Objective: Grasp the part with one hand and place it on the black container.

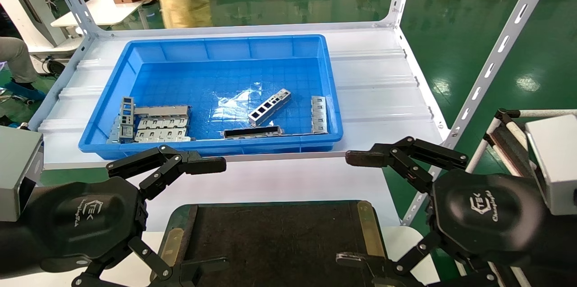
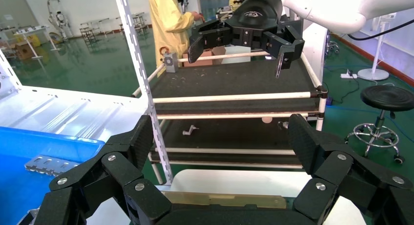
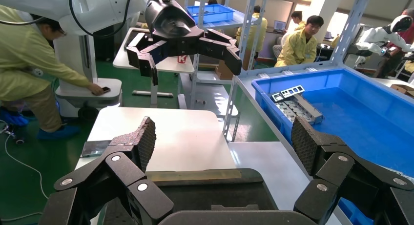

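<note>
The part [image 1: 269, 107], a slim silver bracket with four square cutouts, lies at a slant in the middle of the blue bin [image 1: 135, 52]. The black container [image 1: 275, 242] lies flat at the near edge, between my two grippers. It also shows in the left wrist view [image 2: 224, 199] and the right wrist view [image 3: 205, 193]. My left gripper [image 1: 212, 215] is open and empty over the container's left side. My right gripper [image 1: 354, 209] is open and empty over its right side. Both grippers are well short of the bin.
In the bin lie a long bar with a dark slot [image 1: 252, 132], wider grey multi-row pieces [image 1: 155, 122] at the left and another bracket [image 1: 318, 114] at the right. White perforated shelf posts [image 1: 496, 52] stand at the corners. A cart [image 2: 234, 78] stands to the right.
</note>
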Controlling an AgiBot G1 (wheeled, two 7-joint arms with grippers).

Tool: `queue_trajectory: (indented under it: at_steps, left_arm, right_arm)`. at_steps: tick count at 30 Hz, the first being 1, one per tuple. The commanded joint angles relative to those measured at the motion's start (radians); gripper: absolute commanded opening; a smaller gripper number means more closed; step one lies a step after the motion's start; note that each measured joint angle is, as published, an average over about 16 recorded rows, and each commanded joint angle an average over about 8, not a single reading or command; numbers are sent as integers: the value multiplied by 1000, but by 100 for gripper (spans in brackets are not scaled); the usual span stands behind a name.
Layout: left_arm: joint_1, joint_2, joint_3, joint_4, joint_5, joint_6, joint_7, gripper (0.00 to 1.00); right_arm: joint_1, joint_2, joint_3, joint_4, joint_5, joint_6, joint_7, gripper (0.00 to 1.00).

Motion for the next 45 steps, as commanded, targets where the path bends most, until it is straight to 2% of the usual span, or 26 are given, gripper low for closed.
queue_trajectory:
  at_steps: [1, 45]
  left_arm:
    - [0, 0, 0, 0, 0, 0, 0, 100]
    - [1, 1, -4, -1, 3, 1, -2, 100]
  right_arm:
    - [0, 0, 0, 0, 0, 0, 0, 100]
    - [0, 0, 0, 0, 0, 0, 0, 100]
